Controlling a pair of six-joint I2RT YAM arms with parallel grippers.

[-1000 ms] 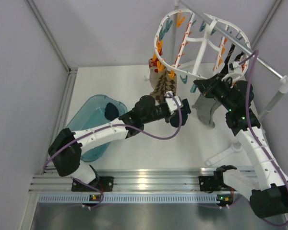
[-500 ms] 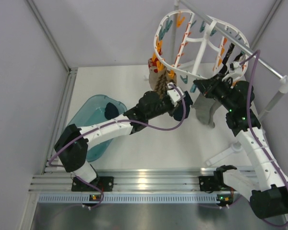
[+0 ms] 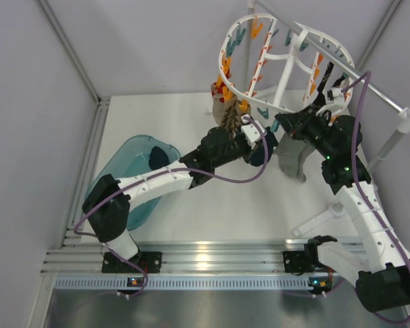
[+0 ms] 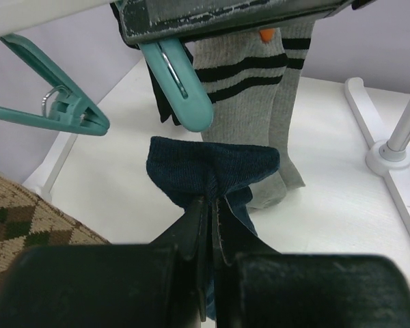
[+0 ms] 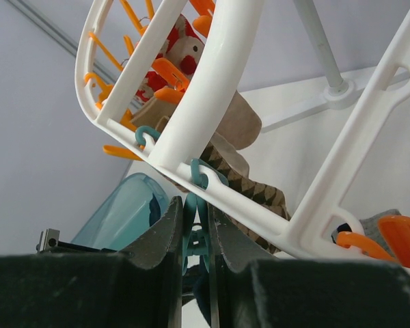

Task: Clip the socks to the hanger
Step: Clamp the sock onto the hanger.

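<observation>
Sock (image 4: 212, 167), ribbed navy knit, pinched in left gripper (image 4: 210, 205), right gripper (image 5: 196, 215) squeezing teal plastic peg (image 5: 193, 239)

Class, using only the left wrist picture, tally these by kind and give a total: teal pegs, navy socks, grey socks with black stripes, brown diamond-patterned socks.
Teal pegs: 2
Navy sock: 1, pinched in the left fingers
Grey socks with black stripes: 2
Brown diamond-patterned sock: 1
Total: 6
</observation>
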